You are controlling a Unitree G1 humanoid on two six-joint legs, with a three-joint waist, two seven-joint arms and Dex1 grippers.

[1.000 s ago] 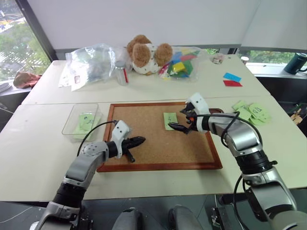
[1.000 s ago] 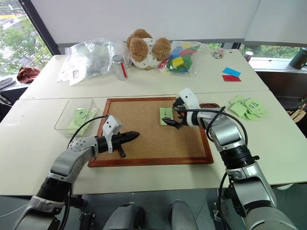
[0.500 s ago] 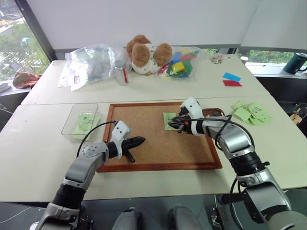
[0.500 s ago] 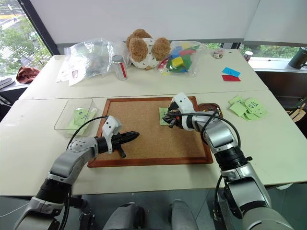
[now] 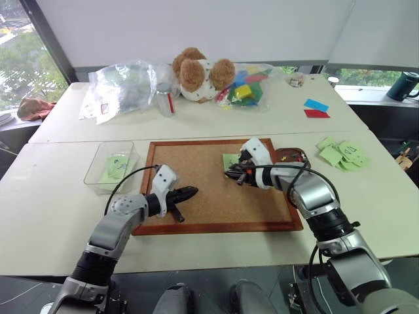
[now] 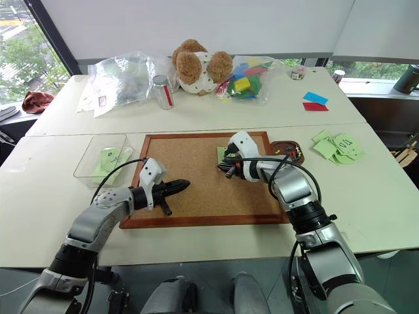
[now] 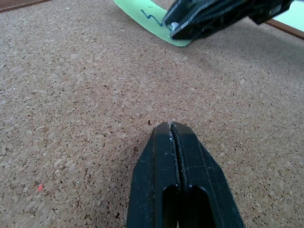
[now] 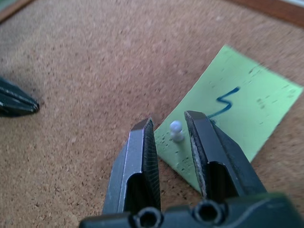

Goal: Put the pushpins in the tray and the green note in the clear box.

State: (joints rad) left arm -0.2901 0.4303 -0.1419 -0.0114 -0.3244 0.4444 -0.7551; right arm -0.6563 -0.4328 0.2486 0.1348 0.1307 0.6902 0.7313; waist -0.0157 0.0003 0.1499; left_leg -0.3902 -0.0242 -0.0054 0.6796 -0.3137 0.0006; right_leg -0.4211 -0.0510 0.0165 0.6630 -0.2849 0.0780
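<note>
The right tool (image 8: 170, 130) is reaching over the corkboard (image 5: 196, 190) and its two black fingers (image 8: 137, 156) are standing on both sides of a small pale pushpin (image 8: 175, 129), which is sticking in the corner of the green note (image 8: 228, 123). In the right wrist view a narrow gap is showing between the fingers and the pin head, so I cannot tell if the pin is already being pinched, though the fingers are drawn close together. The green note is lying flat on the corkboard near its far right part, with a blue scribble on it.

The left tool (image 5: 186, 192) is hovering low over the near left part of the corkboard, well apart from the note, and its fingers are pressed together with nothing between them.

The tray (image 6: 288, 149) is sitting on the counter (image 5: 59, 196) just beside the right edge of the corkboard, with some small bright-coloured things inside. The clear box (image 5: 108, 167) is standing on the counter to the left of the corkboard, and green slips are lying in it
</note>
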